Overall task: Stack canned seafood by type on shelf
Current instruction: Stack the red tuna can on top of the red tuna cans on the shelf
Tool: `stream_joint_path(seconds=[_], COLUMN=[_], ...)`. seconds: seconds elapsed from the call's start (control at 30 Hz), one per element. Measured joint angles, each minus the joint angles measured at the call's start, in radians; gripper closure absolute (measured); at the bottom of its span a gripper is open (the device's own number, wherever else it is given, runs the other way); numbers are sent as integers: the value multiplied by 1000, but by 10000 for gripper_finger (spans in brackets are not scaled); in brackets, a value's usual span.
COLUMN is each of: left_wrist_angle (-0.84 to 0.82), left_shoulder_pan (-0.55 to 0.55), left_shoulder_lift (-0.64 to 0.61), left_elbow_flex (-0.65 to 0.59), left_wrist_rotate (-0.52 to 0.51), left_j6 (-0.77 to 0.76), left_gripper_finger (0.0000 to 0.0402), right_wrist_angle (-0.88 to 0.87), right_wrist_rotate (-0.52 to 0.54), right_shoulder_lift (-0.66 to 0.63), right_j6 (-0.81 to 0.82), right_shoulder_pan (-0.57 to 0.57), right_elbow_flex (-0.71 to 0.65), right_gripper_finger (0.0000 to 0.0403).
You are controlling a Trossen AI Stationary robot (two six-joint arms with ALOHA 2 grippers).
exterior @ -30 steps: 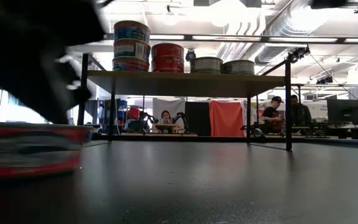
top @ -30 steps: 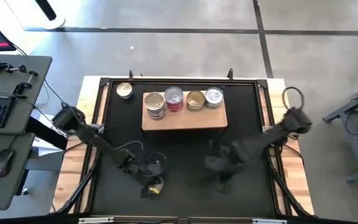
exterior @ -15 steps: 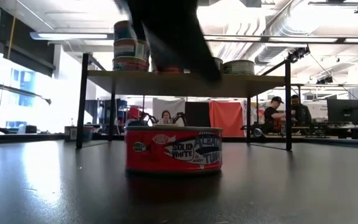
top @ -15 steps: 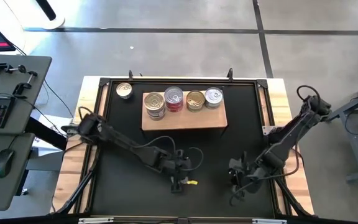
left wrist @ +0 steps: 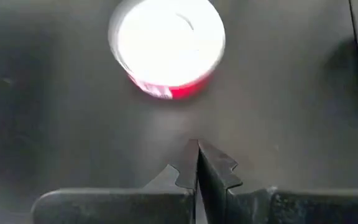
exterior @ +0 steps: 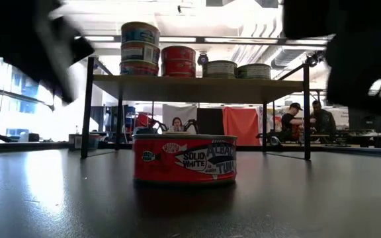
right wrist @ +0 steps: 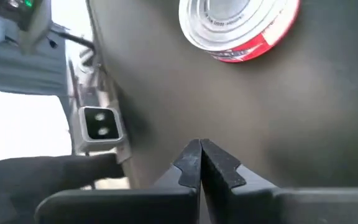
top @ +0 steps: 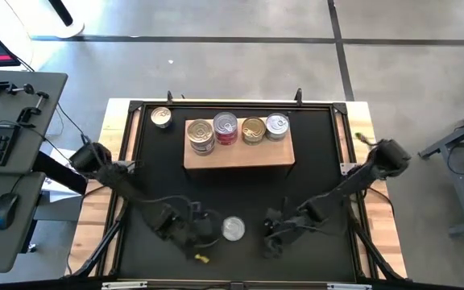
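one shelf (top: 238, 155), nine tins (top: 233, 229)

— Which colours do you see on the lone tin (exterior: 184, 159)?
— You have a red label, white lettering, a dark-blue panel, and a silver lid; the worktop (top: 312, 169) is black.
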Motion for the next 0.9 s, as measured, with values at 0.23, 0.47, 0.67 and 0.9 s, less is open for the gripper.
stream_joint_path(seconds=[0.23,0.47,0.67,0.9], left_wrist_angle=[234,365,511,565], left_shoulder_pan=[-58,-2,34,51], left_shoulder_lift=[35,37,37,48], left_elbow_flex=[-153,-224,-265,-272], left_wrist_rotate=[-59,-74,-29,-36], left_j6=[139,176,176,227], left_gripper_finger=[401,401,401,401], right_wrist_angle=[-99,-253,-278,-289], right_wrist_rotate=[-43,-17,20,16], right_shoulder_lift=[178,222,223,224], right_j6=[-93,-299,-346,-366], right_shoulder_pan=[-67,-117,-158,-177], right_elbow_flex=[143,251,266,259], right_gripper_finger=[403,403,403,403])
